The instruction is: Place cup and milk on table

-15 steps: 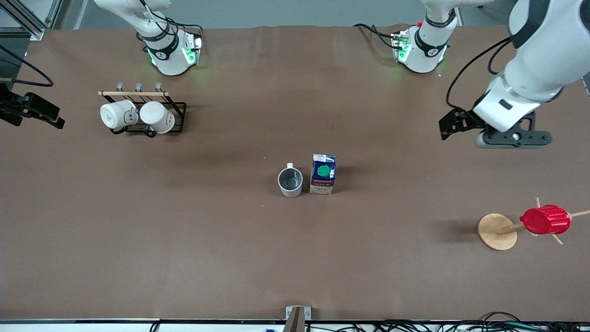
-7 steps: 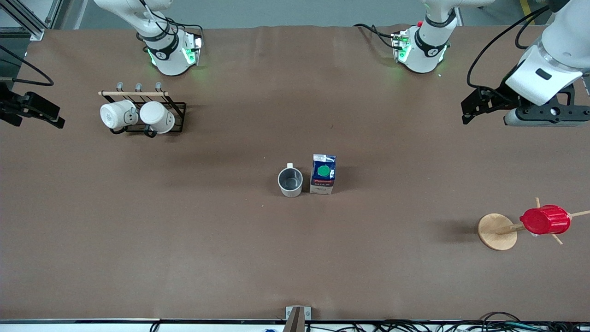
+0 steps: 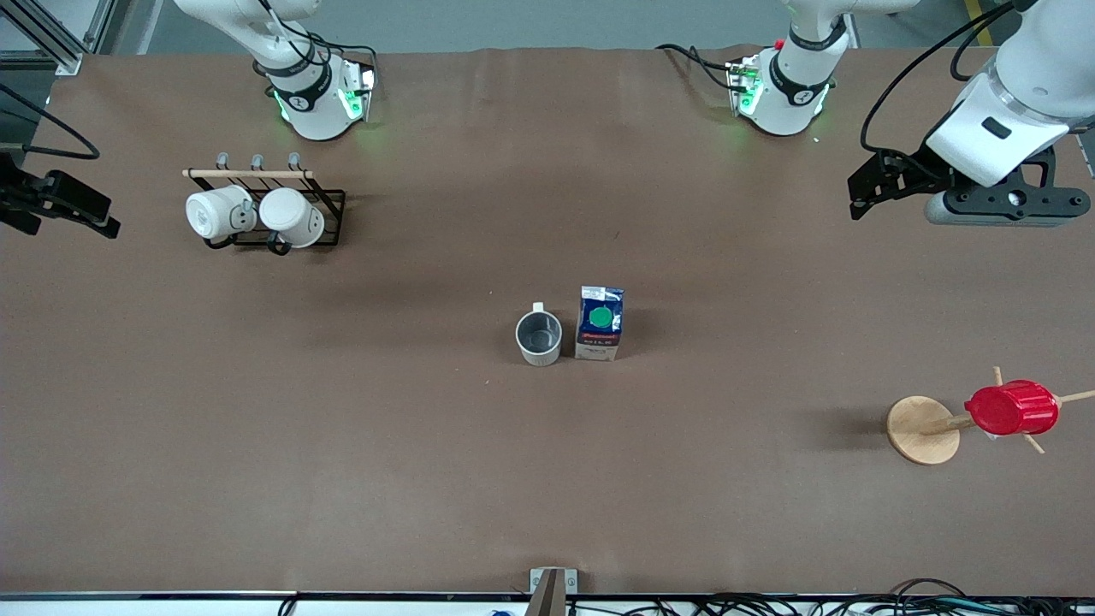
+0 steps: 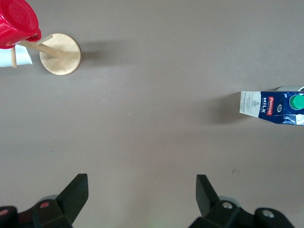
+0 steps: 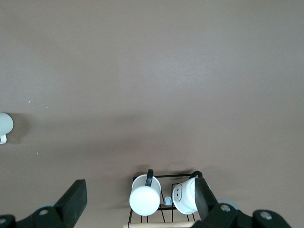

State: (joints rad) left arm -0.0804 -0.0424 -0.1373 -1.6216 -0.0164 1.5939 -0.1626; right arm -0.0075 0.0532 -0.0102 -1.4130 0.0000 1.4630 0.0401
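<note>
The cream-white cup (image 3: 539,338) stands upright on the brown table (image 3: 342,445) near its middle, and its edge shows in the right wrist view (image 5: 4,126). The dark blue milk (image 3: 599,323) with a green cap stands right beside it, toward the left arm's end, and also shows in the left wrist view (image 4: 270,106). My left gripper (image 3: 860,195) is open and empty, up over bare table at the left arm's end; its fingers are wide apart in its wrist view (image 4: 141,189). My right gripper (image 3: 94,218) waits open and empty (image 5: 138,194) at the right arm's end.
A black wire rack (image 3: 329,205) with two white mugs (image 3: 218,212) (image 3: 292,217) stands near the right arm's base. A red ribbed cup (image 3: 1012,408) hangs on a wooden peg stand (image 3: 920,429) at the left arm's end, nearer the front camera.
My left gripper has risen and pulled back toward the left arm's end and its base, away from the middle of the table. Cup, milk and right arm have not moved.
</note>
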